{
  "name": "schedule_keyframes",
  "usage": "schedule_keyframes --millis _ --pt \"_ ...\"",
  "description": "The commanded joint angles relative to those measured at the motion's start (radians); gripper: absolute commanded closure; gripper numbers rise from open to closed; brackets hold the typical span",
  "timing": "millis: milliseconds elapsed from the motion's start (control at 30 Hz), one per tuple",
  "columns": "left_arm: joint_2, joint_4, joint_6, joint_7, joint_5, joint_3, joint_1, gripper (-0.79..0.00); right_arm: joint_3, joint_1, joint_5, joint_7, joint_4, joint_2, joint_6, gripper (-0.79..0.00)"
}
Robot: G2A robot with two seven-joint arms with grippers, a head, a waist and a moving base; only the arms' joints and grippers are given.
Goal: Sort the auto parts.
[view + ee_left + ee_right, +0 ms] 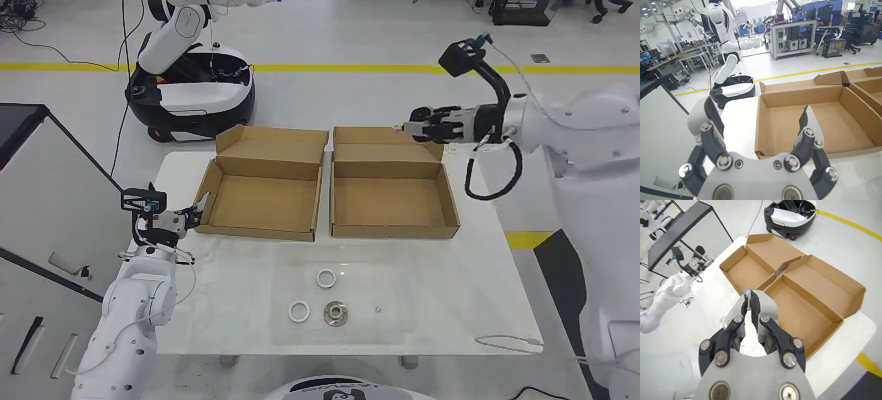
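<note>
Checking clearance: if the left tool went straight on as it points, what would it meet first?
Likely the wheeled robot beyond the table, as the left tool would pass over the left cardboard box; depth is uncertain.

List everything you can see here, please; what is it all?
Table: one, white, under everything.
Left box: one, brown cardboard, open, empty, on the table's far half.
Right box: one, same kind, beside it.
Far ring: one, white, on the table before the boxes.
Metal part: one, silvery, round, near the table's front edge.
Tiny piece: one, pale, beside it; too small to identify.
Near ring: one, white, beside the metal part.
Bolt: one, silvery, held in the right gripper.
Wheeled robot: one, white and black, on the floor beyond the table.
Left gripper: one, black fingers, open, beside the left box.
Right gripper: one, black fingers, shut on the bolt, above the right box's far flap.
</note>
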Motion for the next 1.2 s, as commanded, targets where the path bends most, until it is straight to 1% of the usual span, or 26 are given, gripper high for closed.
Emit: schedule_keyframes --millis 0,267,467,767,867,1167 --pt "0.0 0.0 0.0 0.0 0.0 0.0 0.0 -0.785 -0.049 0.055 -0.04 0.018 0.039 -0.004 -0.011 0.0" --pt "0.0 0.0 0.0 0.0 0.0 0.0 0.0 -0.785 -0.248 0.213 -0.166 0.068 0.219 -0.036 -0.039 0.0" --pt "0.0 0.0 0.0 0.0 0.0 0.0 0.0 -0.785 -0.383 0.283 -0.223 0.085 0.339 -0.068 -0.071 0.0" --pt "0.0 0.0 0.0 0.0 0.0 0.0 0.0 -0.785 -0.544 0.329 -0.31 0.074 0.51 -0.117 -0.107 0.0" --pt "0.0 0.0 0.0 0.0 0.0 0.0 0.0 -0.785 -0.583 0.334 -0.303 0.069 0.562 -0.136 -0.117 0.0" --pt "0.0 0.0 0.0 0.0 0.0 0.0 0.0 -0.785 -0.707 0.35 -0.368 0.054 0.694 -0.195 -0.135 0.0"
